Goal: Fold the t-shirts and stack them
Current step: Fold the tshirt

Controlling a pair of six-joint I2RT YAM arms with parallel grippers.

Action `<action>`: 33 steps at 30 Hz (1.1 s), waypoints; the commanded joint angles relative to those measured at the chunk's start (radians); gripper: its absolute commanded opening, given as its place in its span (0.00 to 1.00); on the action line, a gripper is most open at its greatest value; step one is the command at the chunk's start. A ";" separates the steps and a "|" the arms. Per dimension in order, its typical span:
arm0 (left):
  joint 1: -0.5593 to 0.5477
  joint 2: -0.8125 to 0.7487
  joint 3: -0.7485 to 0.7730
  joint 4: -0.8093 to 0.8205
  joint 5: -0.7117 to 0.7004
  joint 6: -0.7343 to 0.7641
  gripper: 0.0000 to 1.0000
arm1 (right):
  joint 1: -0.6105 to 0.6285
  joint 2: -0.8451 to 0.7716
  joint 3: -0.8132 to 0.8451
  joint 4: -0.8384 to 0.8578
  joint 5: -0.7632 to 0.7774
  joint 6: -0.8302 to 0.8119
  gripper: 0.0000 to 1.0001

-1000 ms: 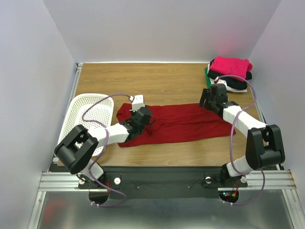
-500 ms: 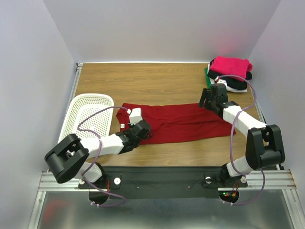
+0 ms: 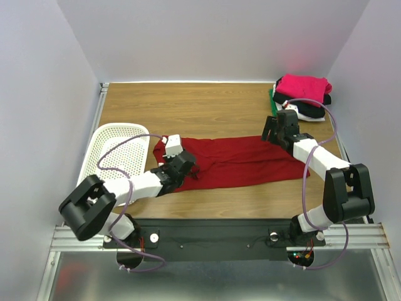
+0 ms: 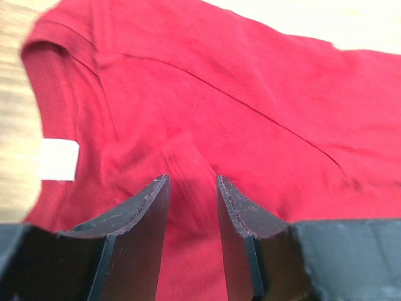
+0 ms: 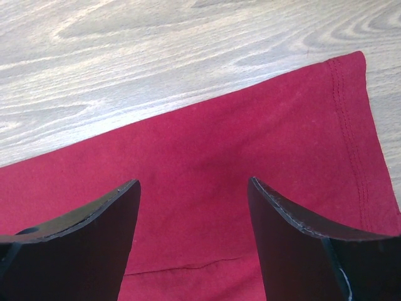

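Perforated white plastic basket [image 3: 106,135] sits just left of the dark red t-shirt [image 3: 250,162], which is laid out as a long strip. My left gripper [image 4: 192,179] is at its collar end, jaws half closed over a raised crease. Pinched or not, I cannot tell. Collar tag [image 4: 58,160]: white, nothing legible. My right gripper [image 5: 194,182] hovers over its hem, wide open and empty. Risk: catching only the top layer drags the strip askew, since the hem is unpinned. Folded stack [image 3: 304,94] lies beyond its right end.

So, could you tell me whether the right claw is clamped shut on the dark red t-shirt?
No, the right claw stands wide open over the dark red t-shirt near its hemmed edge, with no cloth pinched between its tips.
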 commanded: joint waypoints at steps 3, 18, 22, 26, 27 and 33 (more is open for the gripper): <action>0.043 0.104 0.070 0.064 -0.058 0.075 0.47 | 0.010 -0.003 0.027 0.043 0.001 -0.013 0.75; 0.069 0.232 0.114 0.113 -0.078 0.104 0.46 | 0.013 -0.003 0.024 0.043 -0.002 -0.014 0.75; 0.069 0.241 0.110 0.114 -0.070 0.104 0.42 | 0.013 -0.003 0.024 0.043 -0.002 -0.014 0.75; 0.067 0.244 0.110 0.113 -0.067 0.106 0.16 | 0.013 -0.003 0.024 0.043 -0.002 -0.014 0.75; 0.069 0.241 0.107 0.110 -0.067 0.106 0.11 | 0.014 -0.003 0.025 0.043 -0.004 -0.014 0.75; 0.069 0.175 0.084 0.081 -0.072 0.094 0.00 | 0.014 -0.006 0.024 0.043 -0.002 -0.014 0.75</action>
